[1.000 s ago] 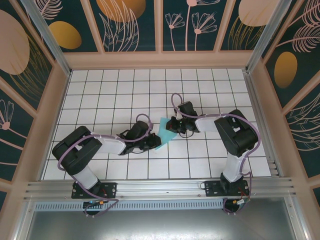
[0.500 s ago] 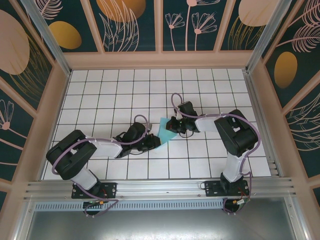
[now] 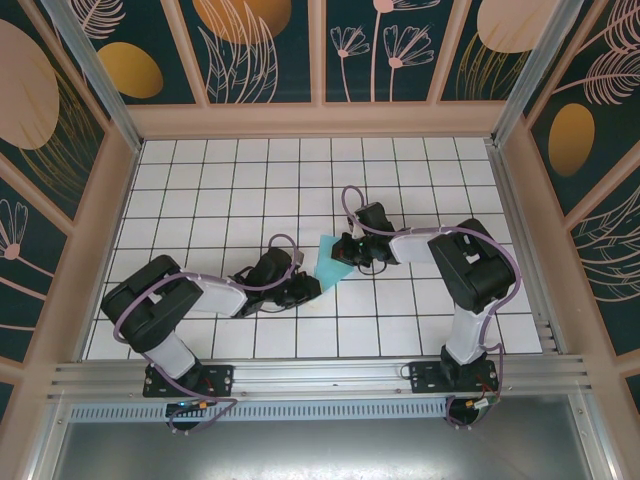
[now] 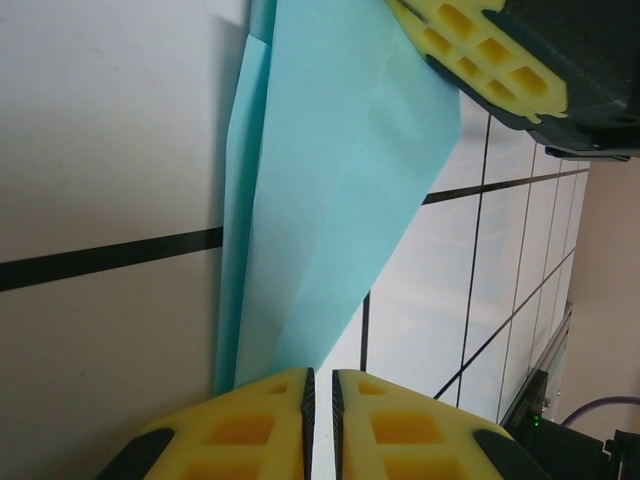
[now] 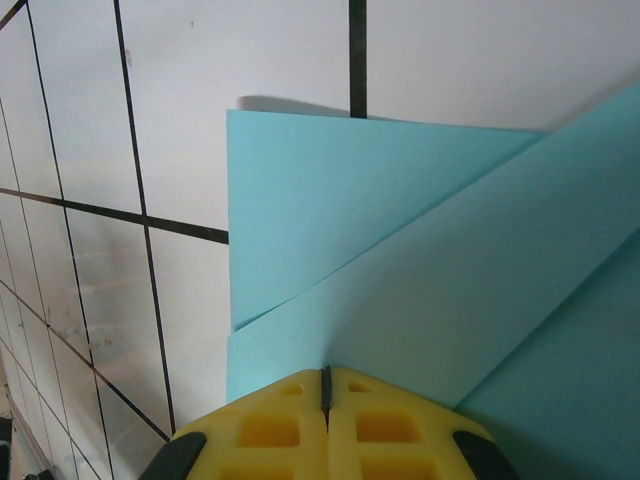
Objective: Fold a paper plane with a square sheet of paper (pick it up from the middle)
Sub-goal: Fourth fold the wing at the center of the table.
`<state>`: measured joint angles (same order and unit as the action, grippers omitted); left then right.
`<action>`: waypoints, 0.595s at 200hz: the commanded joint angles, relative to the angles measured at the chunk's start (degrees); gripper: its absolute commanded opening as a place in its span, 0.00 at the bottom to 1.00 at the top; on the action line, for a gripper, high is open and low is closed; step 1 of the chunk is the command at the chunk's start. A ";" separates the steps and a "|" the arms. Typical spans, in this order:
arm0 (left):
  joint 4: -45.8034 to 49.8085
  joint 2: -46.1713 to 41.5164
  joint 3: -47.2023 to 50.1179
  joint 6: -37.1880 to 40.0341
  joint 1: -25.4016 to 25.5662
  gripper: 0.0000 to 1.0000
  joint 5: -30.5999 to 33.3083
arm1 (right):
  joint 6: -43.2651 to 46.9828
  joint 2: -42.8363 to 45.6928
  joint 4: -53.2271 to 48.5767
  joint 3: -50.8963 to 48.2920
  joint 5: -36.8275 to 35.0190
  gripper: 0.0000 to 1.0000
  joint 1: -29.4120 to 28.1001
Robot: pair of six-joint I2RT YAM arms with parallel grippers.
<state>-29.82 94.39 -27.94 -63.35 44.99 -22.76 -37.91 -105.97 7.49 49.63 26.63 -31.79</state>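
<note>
The white tiled table [image 3: 200,200] holds the blue paper plane [image 3: 330,264]. The right gripper [image 5: 326,385] presses it down; the left gripper [image 4: 320,385], almost pressed together, touches its tip.

A white tiled table [image 3: 220,190] with black grid lines spans the centre. Dark floral wall panels [image 3: 260,50] rise from 9 through 12 to 3 o'clock. A metal rail [image 3: 320,375] runs at 6 o'clock.

The paper plane [image 4: 330,200] is a turquoise sheet folded into overlapping layers. Its wide end is pressed down under the right gripper's [image 5: 326,378] closed jaws, and its narrow tip meets the left gripper's [image 4: 322,380] pads.
</note>
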 commanded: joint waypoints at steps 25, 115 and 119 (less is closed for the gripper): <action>2.02 2.14 0.35 -1.24 0.42 0.18 -0.79 | 0.13 -6.05 -8.65 -2.71 -8.53 0.04 -1.08; 7.65 -4.95 -5.58 5.10 -0.03 0.15 4.81 | 0.23 -6.38 -8.68 -2.46 -8.26 0.05 -1.17; 7.67 -4.46 -5.71 5.08 -0.12 0.14 4.95 | 0.25 -6.41 -8.70 -2.45 -8.18 0.05 -1.17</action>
<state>-25.26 88.25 -32.23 -60.42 45.01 -19.79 -37.91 -106.04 7.51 49.63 26.44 -31.90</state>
